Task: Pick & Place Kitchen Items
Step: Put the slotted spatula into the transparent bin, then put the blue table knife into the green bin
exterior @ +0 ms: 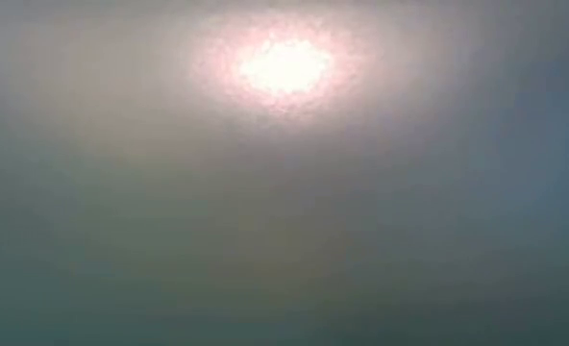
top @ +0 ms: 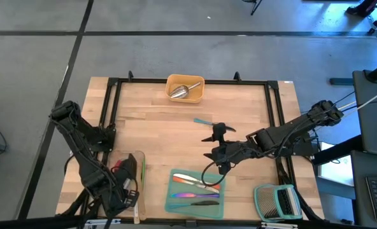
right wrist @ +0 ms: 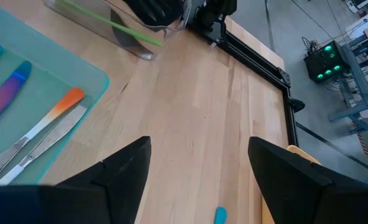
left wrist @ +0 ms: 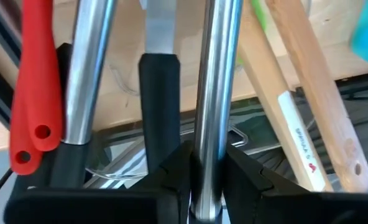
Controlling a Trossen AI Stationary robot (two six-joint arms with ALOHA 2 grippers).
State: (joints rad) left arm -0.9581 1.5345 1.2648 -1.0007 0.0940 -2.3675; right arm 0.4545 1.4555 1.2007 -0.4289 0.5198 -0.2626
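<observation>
The left end effector [top: 126,191] is raised over the near left corner of the pale wooden bench [top: 156,127], above the clear plastic tray [top: 139,166] that holds a bundle of long-handled utensils. In the left wrist view its two dark fingers [left wrist: 171,171] are pressed against either side of a polished steel utensil handle [left wrist: 212,93], gripping it. Beside that handle lie a black-handled tool with a steel blade [left wrist: 160,87], a second steel handle [left wrist: 84,68], two red silicone handles with hanging holes [left wrist: 36,81], and two pale wooden spoon handles [left wrist: 308,87]. The right end effector [top: 216,142] hovers over the middle of the bench with its fingers spread wide and nothing between them. Just beyond it a small teal-handled tool [top: 203,120] lies on the bare wood. Near the front edge, a teal tray [top: 174,205] carries an orange-handled knife [right wrist: 59,111] and iridescent cutlery [top: 192,195]. At the far edge, a yellow tray [top: 198,81] holds a steel scoop [top: 182,91]. A green-framed grey slatted rack [top: 276,201] sits at the near right corner. The low view shows only a bright haze.
</observation>
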